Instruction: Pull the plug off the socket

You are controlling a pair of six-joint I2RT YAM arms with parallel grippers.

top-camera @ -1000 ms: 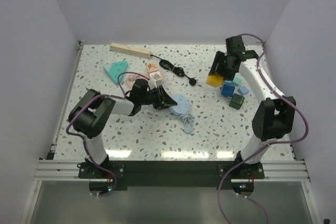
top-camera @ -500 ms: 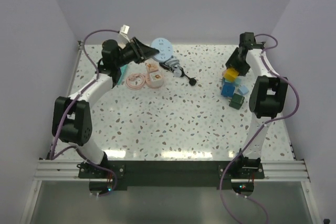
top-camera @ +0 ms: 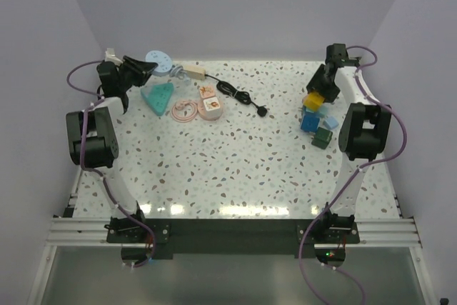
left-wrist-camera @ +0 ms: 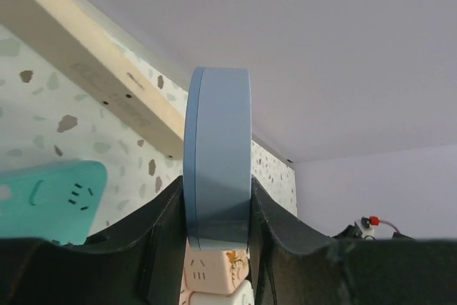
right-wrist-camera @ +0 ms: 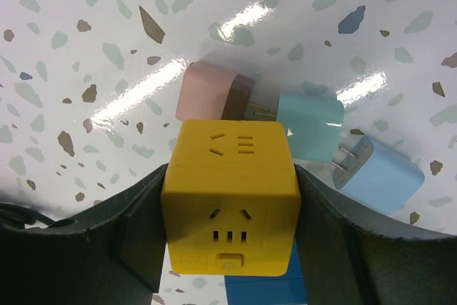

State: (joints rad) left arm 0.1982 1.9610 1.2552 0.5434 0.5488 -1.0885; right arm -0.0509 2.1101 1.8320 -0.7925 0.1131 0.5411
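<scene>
Both arms extended, gripping disc (top-camera: 158, 60) (near socket (top-camera: 193, 71)), cube (top-camera: 313, 100)

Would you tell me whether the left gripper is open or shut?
Shut: the left gripper clamps the blue disc between its fingers.

Left arm (top-camera: 89, 133) stretches to the far-left corner, left hand (top-camera: 143, 68) level and pinching a blue disc (left-wrist-camera: 218, 155) on edge. Right arm (top-camera: 360, 130) reaches forward at the far right, wrist tipped down, right hand (top-camera: 319, 87) clamped on both sides of a yellow cube (right-wrist-camera: 230, 205).
</scene>
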